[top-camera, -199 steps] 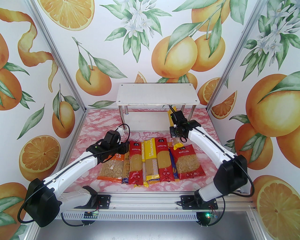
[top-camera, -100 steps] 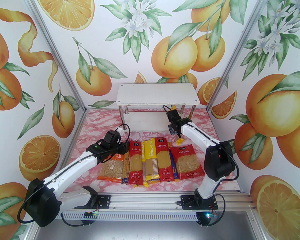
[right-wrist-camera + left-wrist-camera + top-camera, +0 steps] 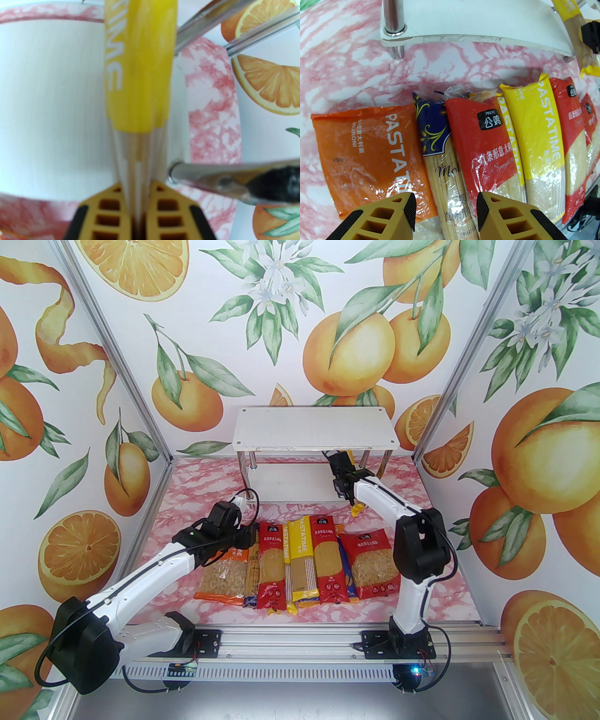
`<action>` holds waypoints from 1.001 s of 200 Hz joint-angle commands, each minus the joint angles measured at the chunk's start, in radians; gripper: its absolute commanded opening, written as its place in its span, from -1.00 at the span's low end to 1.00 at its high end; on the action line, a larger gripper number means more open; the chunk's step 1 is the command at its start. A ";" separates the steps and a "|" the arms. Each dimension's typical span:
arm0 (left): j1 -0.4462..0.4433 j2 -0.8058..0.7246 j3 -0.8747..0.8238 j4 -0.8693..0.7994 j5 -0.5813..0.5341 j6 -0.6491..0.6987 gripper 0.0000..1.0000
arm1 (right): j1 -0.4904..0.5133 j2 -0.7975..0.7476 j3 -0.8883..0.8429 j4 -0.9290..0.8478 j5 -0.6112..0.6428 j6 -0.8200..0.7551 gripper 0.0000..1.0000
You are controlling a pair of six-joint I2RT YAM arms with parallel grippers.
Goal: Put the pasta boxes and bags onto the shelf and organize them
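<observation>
Right wrist view gives the grip up close: right end effector (image 3: 139,187) pinched nearly shut on the clear end of a yellow spaghetti pack (image 3: 140,70); the pack reaches out over the lower board (image 3: 46,105) of the shelf (image 3: 314,430), tight beside a chrome leg (image 3: 211,178) at the board's right front corner; the top view adds the pack's yellow tail poking out behind the wrist; left wrist view has the left end effector (image 3: 446,201) about half open, gripping nothing, over the dark blue pack (image 3: 431,131) next to the orange bag (image 3: 363,152); row of packs (image 3: 300,563) lies toward the table's (image 3: 346,58) near edge; bare table between it and the shelf at the far edge.
</observation>
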 commanded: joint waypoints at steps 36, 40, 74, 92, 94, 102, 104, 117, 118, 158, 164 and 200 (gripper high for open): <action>0.008 -0.021 0.034 -0.031 -0.027 -0.001 -0.04 | -0.055 0.020 0.089 0.140 -0.104 0.075 -1.00; 0.009 -0.021 0.034 -0.031 -0.028 -0.002 -0.04 | -0.061 0.019 0.087 0.145 -0.125 0.080 -1.00; 0.009 -0.009 0.035 -0.027 -0.028 -0.008 -0.04 | -0.097 -0.008 0.039 0.206 -0.250 0.122 -1.00; 0.009 0.005 0.040 -0.022 -0.023 -0.008 -0.04 | -0.106 -0.008 0.038 0.222 -0.288 0.125 -1.00; 0.008 0.006 0.041 -0.021 -0.022 -0.008 -0.04 | -0.108 -0.009 0.038 0.223 -0.290 0.125 -1.00; 0.010 0.013 0.043 -0.021 -0.021 -0.008 -0.04 | -0.110 -0.009 0.038 0.230 -0.296 0.125 -1.00; 0.008 0.015 0.044 -0.020 -0.020 -0.008 -0.04 | -0.110 -0.009 0.037 0.230 -0.297 0.125 -1.00; 0.008 0.024 0.047 -0.015 -0.018 -0.008 -0.04 | -0.114 0.001 0.048 0.226 -0.295 0.131 -1.00; 0.008 0.025 0.048 -0.014 -0.018 -0.008 -0.04 | -0.114 0.002 0.049 0.225 -0.296 0.132 -1.00; 0.008 0.034 0.050 -0.013 -0.016 -0.010 -0.04 | -0.142 0.019 0.050 0.226 -0.439 0.183 -1.00; 0.009 0.034 0.049 -0.014 -0.017 -0.010 -0.03 | -0.149 0.012 0.034 0.246 -0.468 0.202 -1.00; 0.008 0.031 0.048 -0.015 -0.018 -0.010 -0.04 | -0.163 -0.001 0.009 0.278 -0.493 0.235 -1.00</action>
